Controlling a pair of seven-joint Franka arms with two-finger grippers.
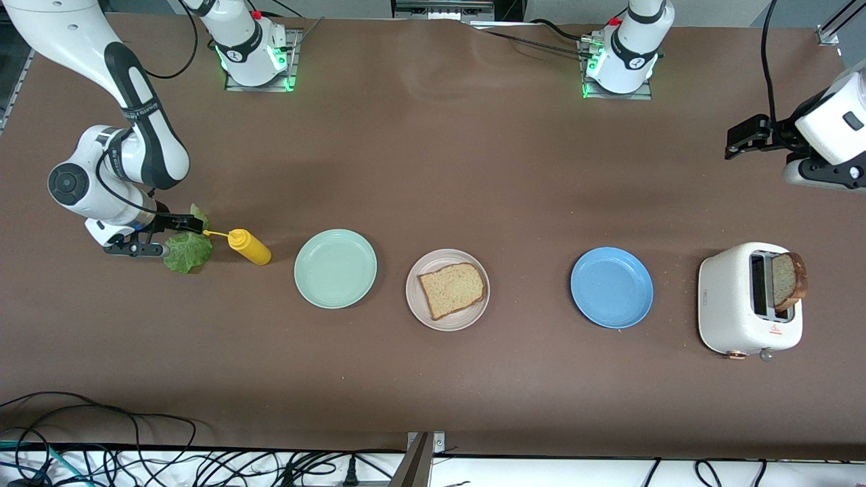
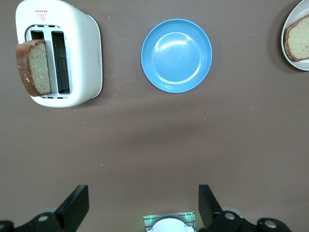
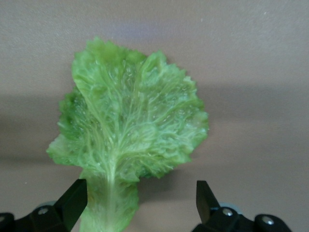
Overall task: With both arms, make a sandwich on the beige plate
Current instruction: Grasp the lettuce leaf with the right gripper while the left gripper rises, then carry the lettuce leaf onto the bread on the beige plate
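Brown matting covers the table [image 1: 433, 169], and the sandwich is barely begun. One bread slice [image 1: 452, 289] lies on the beige plate [image 1: 423, 314]; that is all that is done. Still to come are the lettuce leaf [image 3: 128, 140] and the second slice [image 1: 788, 279], which stands in the toaster [image 1: 734, 301].

The right gripper [image 3: 140, 203] hangs low over the lettuce, jaws wide open, the leaf's stalk between them and nothing pinched yet. The left gripper [image 2: 142, 208] waits over bare table at its own end, jaws open and empty, with the toaster and blue plate [image 2: 176, 55] well ahead of them.
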